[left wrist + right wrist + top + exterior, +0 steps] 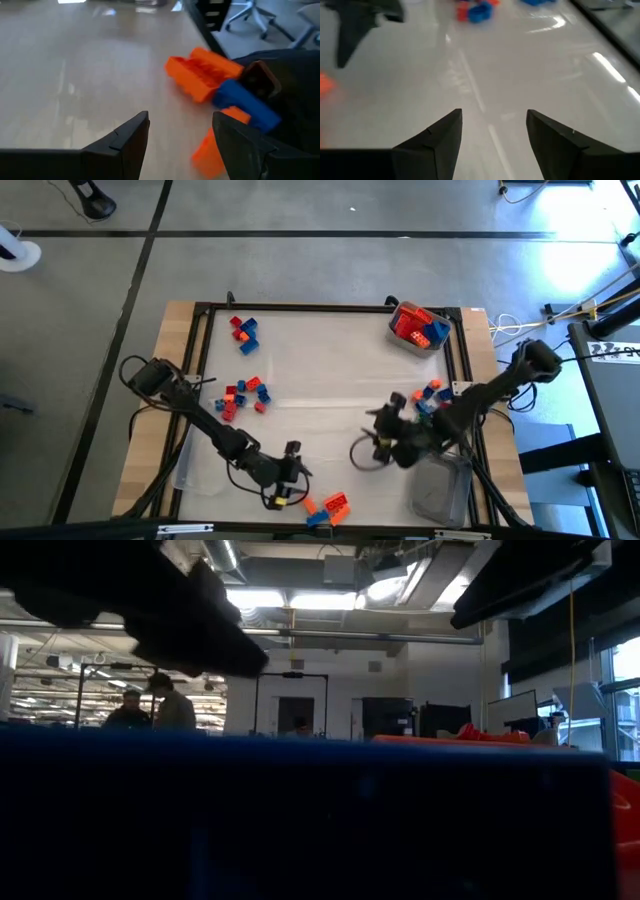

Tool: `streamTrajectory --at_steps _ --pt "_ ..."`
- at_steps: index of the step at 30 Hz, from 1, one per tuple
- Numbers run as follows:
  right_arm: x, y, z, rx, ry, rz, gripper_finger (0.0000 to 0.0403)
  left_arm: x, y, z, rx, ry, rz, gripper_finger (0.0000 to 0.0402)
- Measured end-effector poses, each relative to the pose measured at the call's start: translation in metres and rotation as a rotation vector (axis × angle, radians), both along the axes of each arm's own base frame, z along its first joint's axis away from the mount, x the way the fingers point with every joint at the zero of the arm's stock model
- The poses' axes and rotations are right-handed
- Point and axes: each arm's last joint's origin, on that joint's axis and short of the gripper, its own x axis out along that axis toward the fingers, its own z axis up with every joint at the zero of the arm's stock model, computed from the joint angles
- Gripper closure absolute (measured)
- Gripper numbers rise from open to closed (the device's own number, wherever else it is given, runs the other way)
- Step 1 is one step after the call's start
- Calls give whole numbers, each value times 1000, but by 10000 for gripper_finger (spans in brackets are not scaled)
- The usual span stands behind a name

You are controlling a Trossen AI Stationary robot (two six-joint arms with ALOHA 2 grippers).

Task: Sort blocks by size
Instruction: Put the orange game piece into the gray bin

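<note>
Left gripper (285,485) low over the table (320,370) at its near edge, left of centre; jaws apart, nothing between them. Just beyond its fingertips: a small cluster of blocks (215,82), one block (245,102) lying across another.

Right gripper (378,442) right of centre, jaws apart over bare table. Behind its arm, a group of blocks (428,395); beside the arm toward the near right corner, a tub (440,492).

Far from both tools: a tub holding blocks (418,327) at the far right corner; two loose groups (244,333) (243,397) on the left half, the far one well beyond the left gripper.
</note>
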Motion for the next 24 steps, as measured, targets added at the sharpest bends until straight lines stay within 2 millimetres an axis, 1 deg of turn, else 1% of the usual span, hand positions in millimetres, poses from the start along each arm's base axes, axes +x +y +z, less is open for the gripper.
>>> streamTrajectory --at_steps 4,6,8,15,24 --pt "6 23 -15 17 -28 55 182 -3 -7 1 -7 -10 -81 194" --pt "9 32 -22 23 -38 72 182 -3 -10 3 -20 -27 -127 194" --pt "12 38 -30 27 -43 81 182 -4 -11 1 -18 -18 -142 194" --pt "23 45 -50 32 -40 83 182 0 -14 -17 -10 -14 -190 194" --pt "24 46 -51 19 -46 72 182 5 -10 -31 -1 14 -180 194"
